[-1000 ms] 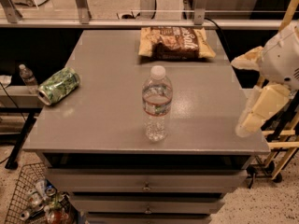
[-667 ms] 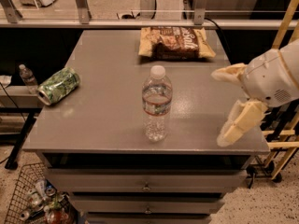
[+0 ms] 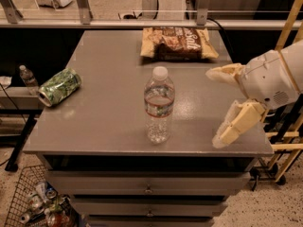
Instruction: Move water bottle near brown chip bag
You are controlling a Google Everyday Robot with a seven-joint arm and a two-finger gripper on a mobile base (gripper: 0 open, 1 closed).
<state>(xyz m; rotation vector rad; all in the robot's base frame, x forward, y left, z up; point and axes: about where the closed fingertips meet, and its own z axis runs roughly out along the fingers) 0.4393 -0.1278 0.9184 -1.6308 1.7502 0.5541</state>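
Table's (image 3: 104,112) right side: gripper (image 3: 214,107) nearer water bottle (image 3: 158,105).

Clear plastic water bottle (image 3: 158,105), matt table (image 3: 102,110) — smooth plastic gripper (image 3: 214,108) at right.

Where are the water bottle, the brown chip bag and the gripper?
water bottle (image 3: 158,107): camera view, on its label band.
brown chip bag (image 3: 179,42): camera view, on its dark brown centre.
gripper (image 3: 213,108): camera view, midway between its open fingertips, right of the bottle.
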